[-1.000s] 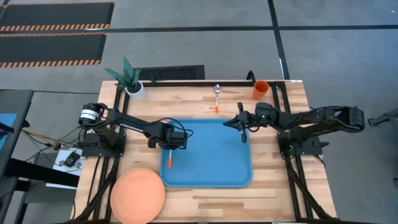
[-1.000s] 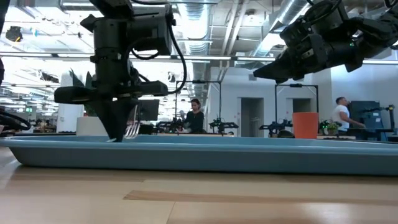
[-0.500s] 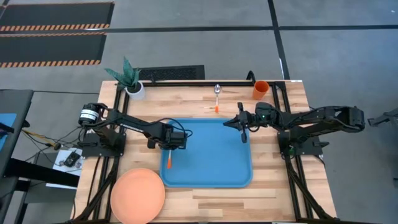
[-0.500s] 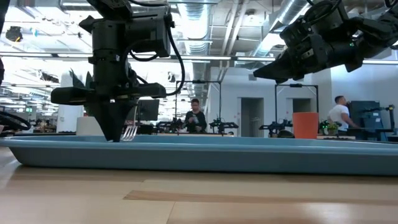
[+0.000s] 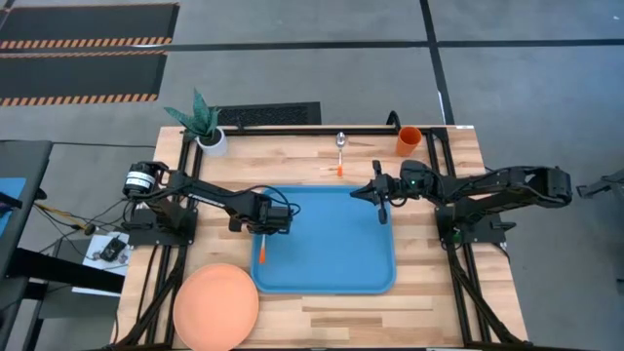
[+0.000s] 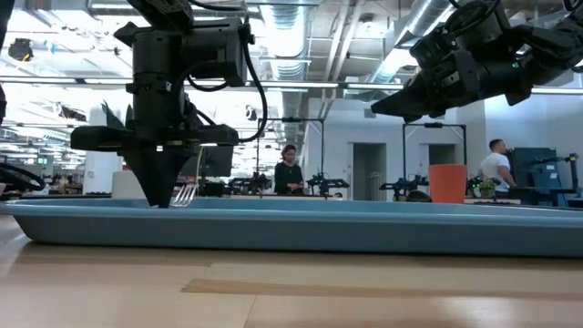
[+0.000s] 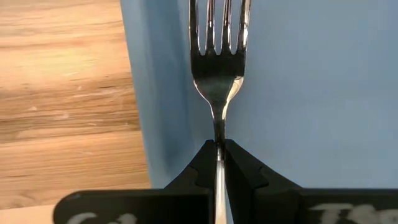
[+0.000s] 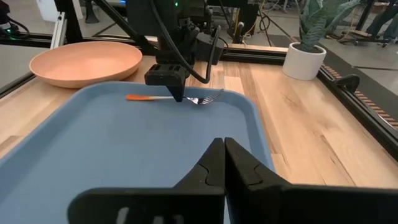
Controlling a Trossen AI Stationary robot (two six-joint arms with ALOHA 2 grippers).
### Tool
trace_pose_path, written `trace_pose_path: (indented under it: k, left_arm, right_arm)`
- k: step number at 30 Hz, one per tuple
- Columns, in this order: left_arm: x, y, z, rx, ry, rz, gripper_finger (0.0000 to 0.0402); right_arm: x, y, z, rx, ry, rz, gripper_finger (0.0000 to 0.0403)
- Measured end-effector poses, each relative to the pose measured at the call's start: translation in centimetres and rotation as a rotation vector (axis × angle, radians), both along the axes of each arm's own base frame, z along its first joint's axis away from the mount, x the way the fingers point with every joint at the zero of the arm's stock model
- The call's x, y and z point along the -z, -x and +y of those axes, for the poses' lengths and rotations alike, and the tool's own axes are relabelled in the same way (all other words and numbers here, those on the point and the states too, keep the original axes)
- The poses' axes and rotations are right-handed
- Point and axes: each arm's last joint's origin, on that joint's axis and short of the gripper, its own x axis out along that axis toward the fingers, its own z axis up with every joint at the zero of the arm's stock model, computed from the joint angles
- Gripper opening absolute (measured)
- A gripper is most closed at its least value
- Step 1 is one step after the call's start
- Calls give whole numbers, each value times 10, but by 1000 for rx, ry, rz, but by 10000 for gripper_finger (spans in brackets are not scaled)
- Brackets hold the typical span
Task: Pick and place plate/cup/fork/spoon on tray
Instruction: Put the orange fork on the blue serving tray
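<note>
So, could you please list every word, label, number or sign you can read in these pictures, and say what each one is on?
None can be read.
Pale marks along the body of the left tool, in the left wrist view: blurred and cut off, not legible.
Pale marks on the right tool, in the right wrist view: also too blurred.
The blue tray, the fork, the plate and the cup carry no visible print.

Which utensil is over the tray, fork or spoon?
The fork, pinched in the left gripper at the blue tray's left edge. The spoon lies on bare wood behind the tray.
</note>
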Motion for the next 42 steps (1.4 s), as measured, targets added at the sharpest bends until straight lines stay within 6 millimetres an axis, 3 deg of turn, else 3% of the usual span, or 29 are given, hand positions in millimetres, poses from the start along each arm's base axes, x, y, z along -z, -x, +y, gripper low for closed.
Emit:
trace_pose_path:
  k: [6, 27, 35, 42]
  left_arm:
    - [0, -3, 0, 28, -1, -34, 15]
    - [0, -2, 0, 8, -17, -17, 9]
    - [0, -2, 0, 12, -22, -24, 32]
    - [0, -3, 1, 8, -49, -36, 17]
  right_arm:
    - [0, 0, 0, 0, 2, 0, 11]
    - [0, 0, 0, -1, 2, 2, 11]
    - [1, 0, 0, -1, 4, 5, 11]
    - [0, 0, 0, -1, 4, 5, 11]
